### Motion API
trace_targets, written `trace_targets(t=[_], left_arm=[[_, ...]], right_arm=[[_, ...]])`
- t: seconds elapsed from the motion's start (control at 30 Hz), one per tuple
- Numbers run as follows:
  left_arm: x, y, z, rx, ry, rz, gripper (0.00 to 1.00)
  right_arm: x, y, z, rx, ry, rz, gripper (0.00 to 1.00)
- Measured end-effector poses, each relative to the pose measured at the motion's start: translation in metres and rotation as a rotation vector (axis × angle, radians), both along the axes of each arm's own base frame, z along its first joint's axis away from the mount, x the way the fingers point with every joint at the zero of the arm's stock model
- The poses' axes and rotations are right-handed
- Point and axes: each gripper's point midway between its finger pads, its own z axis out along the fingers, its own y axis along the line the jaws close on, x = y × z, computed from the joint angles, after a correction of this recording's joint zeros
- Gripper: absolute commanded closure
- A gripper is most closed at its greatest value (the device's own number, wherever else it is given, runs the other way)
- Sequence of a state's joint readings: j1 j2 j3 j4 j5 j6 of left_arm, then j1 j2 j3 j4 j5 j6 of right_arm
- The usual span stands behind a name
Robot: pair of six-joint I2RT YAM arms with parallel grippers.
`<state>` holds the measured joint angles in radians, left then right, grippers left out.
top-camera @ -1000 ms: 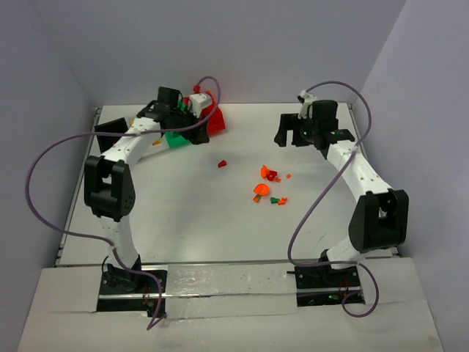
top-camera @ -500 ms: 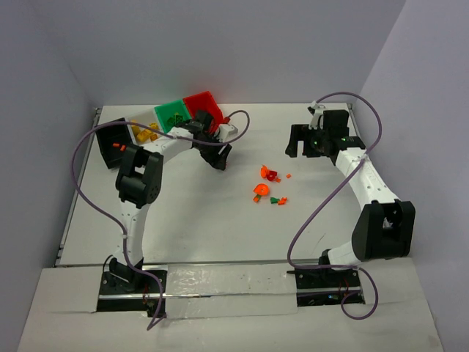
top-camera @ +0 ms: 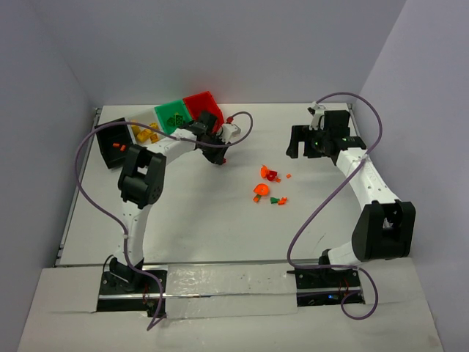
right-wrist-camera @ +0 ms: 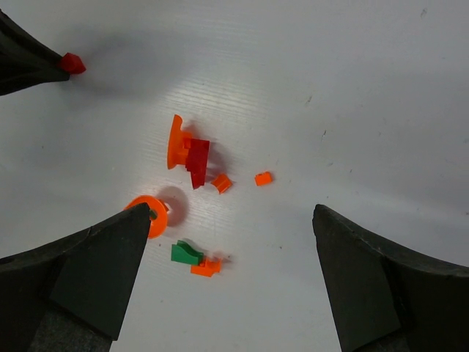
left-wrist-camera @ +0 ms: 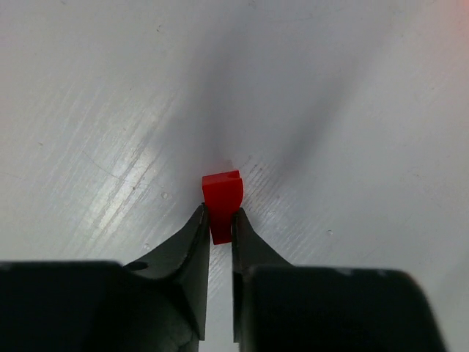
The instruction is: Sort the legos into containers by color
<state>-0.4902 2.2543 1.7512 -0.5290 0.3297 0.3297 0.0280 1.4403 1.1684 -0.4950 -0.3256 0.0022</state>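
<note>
A small red lego (left-wrist-camera: 222, 192) lies on the white table, and my left gripper (left-wrist-camera: 220, 220) is shut on its near end. The same piece (right-wrist-camera: 72, 64) shows at that gripper's tip in the right wrist view. From above, the left gripper (top-camera: 219, 156) is low on the table, just right of the containers. The remaining legos lie mid-table: an orange and dark red cluster (right-wrist-camera: 187, 151), an orange ring (right-wrist-camera: 152, 217), a green piece (right-wrist-camera: 186, 254) and small orange bits (right-wrist-camera: 263, 178). My right gripper (right-wrist-camera: 231, 211) hangs open above them, holding nothing.
Four bins stand at the back left: black (top-camera: 106, 133), then one hard to make out holding yellow pieces (top-camera: 144, 133), green (top-camera: 165, 111) and red (top-camera: 201, 102). The left arm's purple cable (top-camera: 238, 125) loops beside the red bin. Grey walls close in the table.
My left arm came down to the lone red lego, and its jaws closed on it. The right arm shifted slightly right, then held still.
</note>
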Motion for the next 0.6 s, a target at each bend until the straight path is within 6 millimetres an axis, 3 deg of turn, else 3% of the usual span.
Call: trace_targets(t=[0.1, 0.23, 0.33, 0.43, 0.6], left_arm=[[0.002, -0.001, 0.000, 0.006, -0.014, 0.003, 0.98], [0.004, 0.000, 0.002, 0.011, -0.018, 0.015, 1.00], [0.015, 0.004, 0.014, 0.008, -0.036, 0.053, 1.00], [0.048, 0.012, 0.047, -0.012, -0.118, 0.131, 1.00], [0.121, 0.046, 0.128, -0.086, -0.323, 0.313, 1.00]], right_arm=[[-0.001, -0.002, -0.002, -0.016, -0.002, 0.009, 0.02], [-0.006, -0.005, -0.013, -0.046, 0.018, 0.026, 0.08], [-0.007, -0.007, -0.019, -0.066, 0.028, 0.036, 0.11], [-0.007, -0.007, -0.024, -0.070, 0.042, 0.041, 0.13], [-0.009, -0.007, -0.032, -0.071, 0.066, 0.043, 0.14]])
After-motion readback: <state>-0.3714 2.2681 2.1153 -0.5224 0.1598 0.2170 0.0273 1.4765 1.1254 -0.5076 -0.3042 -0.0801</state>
